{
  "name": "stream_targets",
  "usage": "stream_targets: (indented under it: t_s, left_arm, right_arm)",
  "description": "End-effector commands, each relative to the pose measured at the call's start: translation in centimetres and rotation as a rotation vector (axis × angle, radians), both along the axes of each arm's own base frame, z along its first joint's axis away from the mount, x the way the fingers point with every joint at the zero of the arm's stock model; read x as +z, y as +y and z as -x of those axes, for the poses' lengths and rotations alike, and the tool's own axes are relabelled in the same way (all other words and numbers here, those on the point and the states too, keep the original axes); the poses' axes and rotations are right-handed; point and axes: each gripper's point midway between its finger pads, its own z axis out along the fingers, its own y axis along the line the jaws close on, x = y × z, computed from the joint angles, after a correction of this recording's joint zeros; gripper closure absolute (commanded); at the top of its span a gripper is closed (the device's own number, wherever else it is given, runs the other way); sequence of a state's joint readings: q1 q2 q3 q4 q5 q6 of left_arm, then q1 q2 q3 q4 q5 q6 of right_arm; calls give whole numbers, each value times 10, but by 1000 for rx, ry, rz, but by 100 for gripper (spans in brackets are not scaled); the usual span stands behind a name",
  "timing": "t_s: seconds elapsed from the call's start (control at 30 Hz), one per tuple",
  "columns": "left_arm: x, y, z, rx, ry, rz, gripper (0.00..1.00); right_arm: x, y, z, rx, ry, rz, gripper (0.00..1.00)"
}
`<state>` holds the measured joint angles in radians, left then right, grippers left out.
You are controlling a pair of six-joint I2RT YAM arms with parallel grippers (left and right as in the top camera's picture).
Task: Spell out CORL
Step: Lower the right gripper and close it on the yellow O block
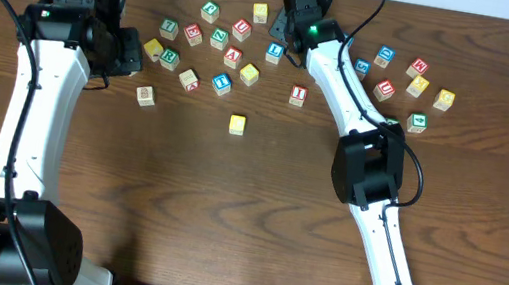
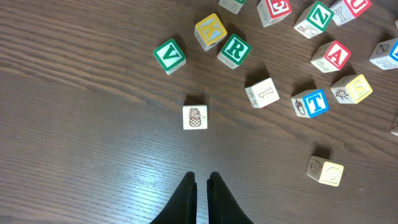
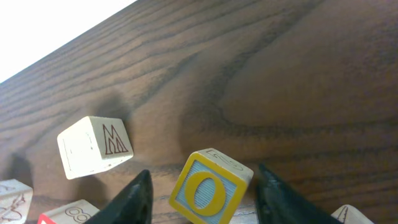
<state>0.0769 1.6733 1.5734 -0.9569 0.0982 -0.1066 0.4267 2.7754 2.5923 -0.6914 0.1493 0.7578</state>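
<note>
My right gripper (image 3: 203, 173) is open, with one finger on each side of a yellow-framed O block (image 3: 210, 186) that sits tilted on the table. Neither finger visibly touches it. In the overhead view this gripper (image 1: 285, 34) is at the far middle of the table and mostly hides the O block. My left gripper (image 2: 200, 180) is shut and empty above bare wood, at the left of the overhead view (image 1: 132, 54). A yellow C block (image 2: 324, 170) lies alone, also in the overhead view (image 1: 237, 124). A green R block (image 2: 233, 51) sits near a yellow K block (image 2: 210, 31).
A pineapple block (image 2: 194, 117) lies just ahead of my left gripper. An M block (image 3: 94, 146) stands left of the O block. Several other letter blocks are scattered across the far half (image 1: 221, 83), with more at the far right (image 1: 417, 86). The table's far edge is close behind my right gripper.
</note>
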Motion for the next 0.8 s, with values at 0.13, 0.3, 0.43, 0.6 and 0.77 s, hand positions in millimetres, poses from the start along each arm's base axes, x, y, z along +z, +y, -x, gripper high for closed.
stream_targets:
  t_s: [0.13, 0.3, 0.43, 0.6, 0.77]
  left_arm:
    - [6, 2, 0, -4, -16, -10, 92]
    - [6, 2, 0, -4, -16, -10, 92]
    - [6, 2, 0, -4, -16, -10, 92]
    - [6, 2, 0, -4, -16, -10, 92]
    - [6, 2, 0, -4, -16, -10, 92]
  right_arm:
    - [-21, 3, 9, 21, 42, 31, 58]
    - [-23, 1, 12, 61, 52, 71, 60]
    - [-24, 0, 13, 84, 55, 91, 62]
    - [-24, 0, 13, 102, 52, 106, 64]
    - [-24, 0, 13, 113, 49, 114, 66]
